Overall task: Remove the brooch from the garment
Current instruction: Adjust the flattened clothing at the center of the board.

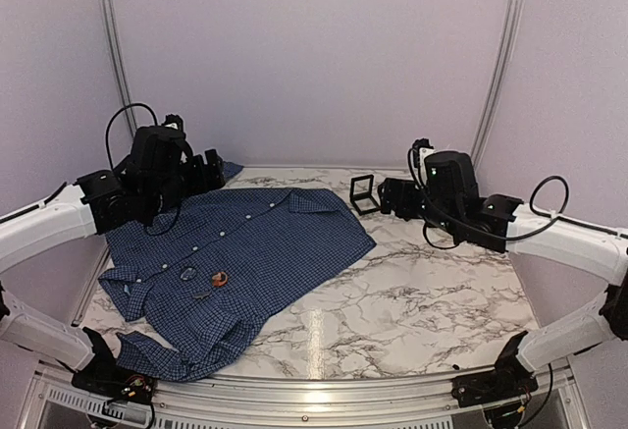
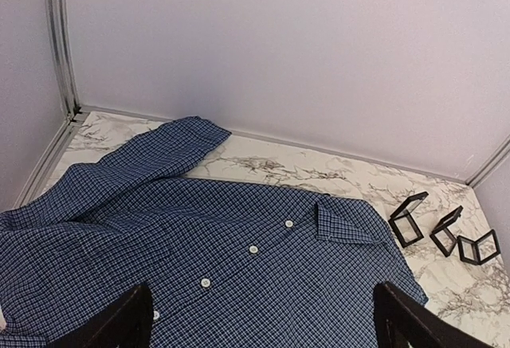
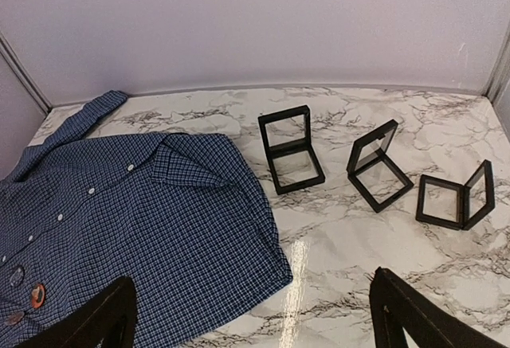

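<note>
The left gripper (image 2: 263,322) has its two dark fingers (image 2: 127,322) wide apart at the bottom edge of the left wrist view. The garment (image 2: 239,268) fills the gap between them, and neither finger touches it. It is a dark blue checked shirt with a row of pale buttons (image 2: 253,248) running up toward its hem (image 2: 347,224). The right gripper (image 3: 253,316) is spread just as wide, its fingers (image 3: 402,312) in the lower corners of the right wrist view, above bare marble table (image 3: 335,268) and the shirt's edge.

The brooch (image 1: 219,278) sits on the shirt front, left of centre in the lower half of the top view, well apart from both grippers. In the right wrist view it is the small orange-brown round spot at the lower left edge. One or two smaller dark bits lie just beside it, perhaps other ornaments, but they are too small to tell.

The shirt lies flat across the left half of the table, one sleeve (image 2: 171,145) reaching toward the back wall. Three open black frame boxes (image 3: 291,150) stand in a row on the marble at the right of the hem.
</note>
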Motion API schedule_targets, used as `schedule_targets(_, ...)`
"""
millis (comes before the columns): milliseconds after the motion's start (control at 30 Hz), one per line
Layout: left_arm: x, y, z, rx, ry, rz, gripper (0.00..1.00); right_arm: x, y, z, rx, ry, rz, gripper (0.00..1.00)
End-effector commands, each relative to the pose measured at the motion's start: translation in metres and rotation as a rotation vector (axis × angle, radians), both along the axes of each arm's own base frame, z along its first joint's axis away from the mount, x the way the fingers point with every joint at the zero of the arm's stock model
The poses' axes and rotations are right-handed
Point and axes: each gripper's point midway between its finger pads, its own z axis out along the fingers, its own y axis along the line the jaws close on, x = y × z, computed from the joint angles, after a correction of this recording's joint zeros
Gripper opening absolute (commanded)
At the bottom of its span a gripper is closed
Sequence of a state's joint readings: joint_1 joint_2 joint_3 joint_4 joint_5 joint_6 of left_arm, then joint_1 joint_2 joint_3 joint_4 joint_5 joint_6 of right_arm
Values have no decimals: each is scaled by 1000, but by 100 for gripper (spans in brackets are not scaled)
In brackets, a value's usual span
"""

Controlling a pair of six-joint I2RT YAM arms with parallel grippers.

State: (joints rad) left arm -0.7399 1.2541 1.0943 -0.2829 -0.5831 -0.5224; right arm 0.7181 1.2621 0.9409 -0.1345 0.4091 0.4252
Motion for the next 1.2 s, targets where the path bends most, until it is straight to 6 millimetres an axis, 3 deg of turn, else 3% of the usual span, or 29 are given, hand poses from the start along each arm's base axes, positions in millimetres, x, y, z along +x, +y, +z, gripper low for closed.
schedule_targets(0,-8,33,-28,-8,95,71,99,8,39,-15,-77,53,84,98)
schedule_targets(233,-36,72,-102,11,297,167,99,12,124,-63,-136,147,266,98)
schedule_targets(367,-60,84,-137,-3,376,177,98,12,167,-91,-150,199,357,97)
schedule_targets(600,-85,77,-191,4,529,107,87,1,218,-150,-207,304,474,94)
schedule_targets(667,-91,73,-204,20,556,88,84,-5,233,-158,-207,321,507,93)
schedule_targets(933,-103,48,-229,22,604,31,74,-35,288,-178,-275,345,591,92)
schedule_targets(1167,-109,32,-238,43,623,-25,73,-51,299,-200,-315,398,601,87)
